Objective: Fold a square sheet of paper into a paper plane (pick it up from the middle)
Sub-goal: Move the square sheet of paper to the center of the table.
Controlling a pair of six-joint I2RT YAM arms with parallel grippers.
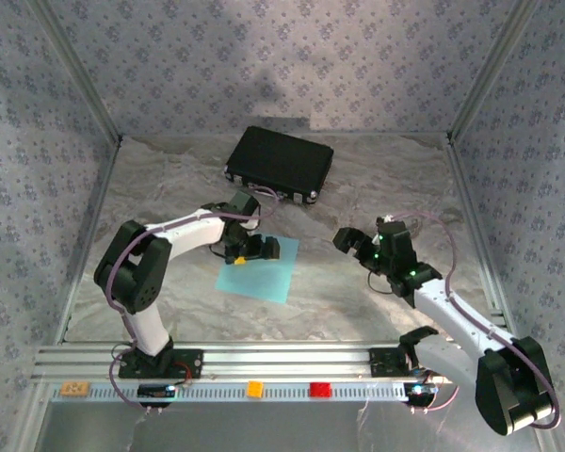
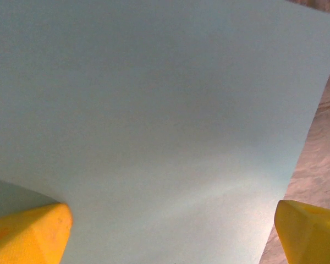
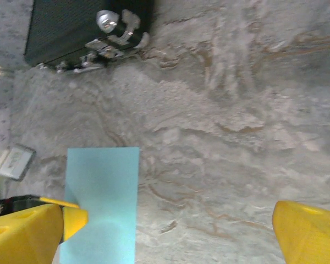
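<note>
The black case [image 1: 280,163] occupies the far centre of the table [image 1: 160,188], close to the back wall [image 1: 292,56]. The left gripper [image 1: 252,251], jaws wide apart, sits low over the far-left part of the square sheet of paper [image 1: 268,278] and blocks that corner. The sheet's near-right part lies uncovered. Bare table separates the sheet from the right gripper [image 1: 363,245], whose jaws are also spread wide.
</note>
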